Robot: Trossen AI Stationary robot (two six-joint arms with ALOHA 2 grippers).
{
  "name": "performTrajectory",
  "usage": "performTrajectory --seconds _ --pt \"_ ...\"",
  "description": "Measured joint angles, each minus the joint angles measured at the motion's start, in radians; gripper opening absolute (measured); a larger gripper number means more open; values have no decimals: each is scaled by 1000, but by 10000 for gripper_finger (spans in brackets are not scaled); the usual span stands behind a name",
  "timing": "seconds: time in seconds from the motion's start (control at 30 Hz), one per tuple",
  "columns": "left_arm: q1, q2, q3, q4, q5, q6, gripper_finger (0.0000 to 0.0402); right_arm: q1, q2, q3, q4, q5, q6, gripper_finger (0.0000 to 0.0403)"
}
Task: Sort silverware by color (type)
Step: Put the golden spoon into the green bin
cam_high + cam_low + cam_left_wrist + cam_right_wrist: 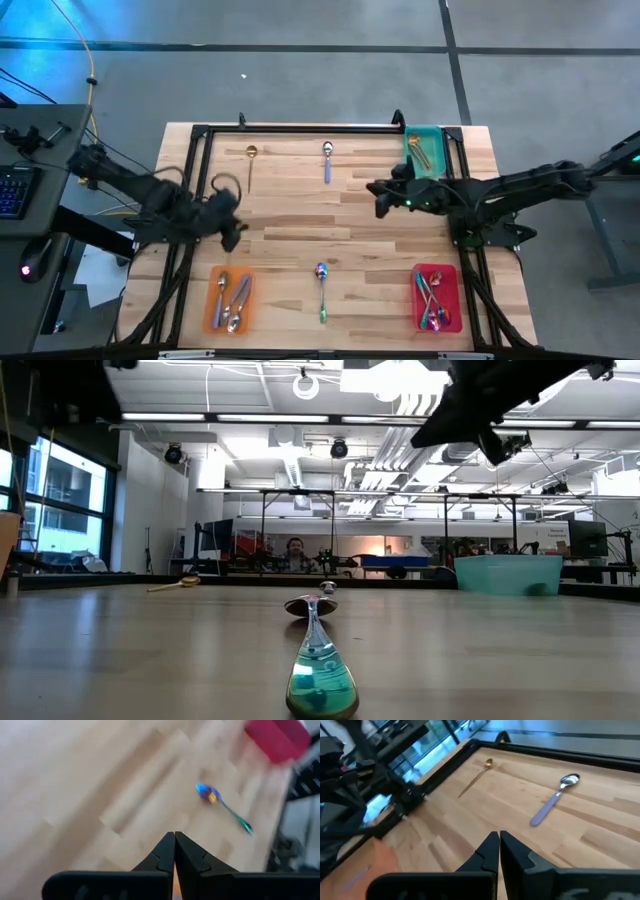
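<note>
Three spoons lie loose on the wooden table. A gold spoon [250,163] [476,776] and a silver spoon with a lilac handle [327,160] [554,800] lie near the far edge. An iridescent spoon [321,290] [222,805] [320,675] lies near the front edge. My left gripper [233,236] [174,837] hangs shut and empty above the table's left part, beyond the orange tray. My right gripper [379,197] [498,836] is shut and empty above the table, right of the middle, pointing toward the two far spoons.
An orange tray [213,312] at the front left holds silver spoons. A red tray [452,296] [277,739] at the front right holds iridescent spoons. A teal tray [432,133] [508,574] at the far right holds gold spoons. A black frame borders the table. A person sits in the room behind.
</note>
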Motion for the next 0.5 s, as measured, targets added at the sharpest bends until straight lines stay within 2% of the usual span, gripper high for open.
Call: performTrajectory --seconds 0.17,0.3,0.43,0.5 --pt "283 -13 0 3 31 112 0 -62 35 0 48 -1 10 0" --pt "518 41 0 25 49 181 0 -118 35 0 42 -15 -72 0" --pt "743 146 1 49 124 175 6 -186 34 0 43 -131 -168 0" --pt "840 208 0 66 167 233 15 -215 34 0 43 -193 -179 0"
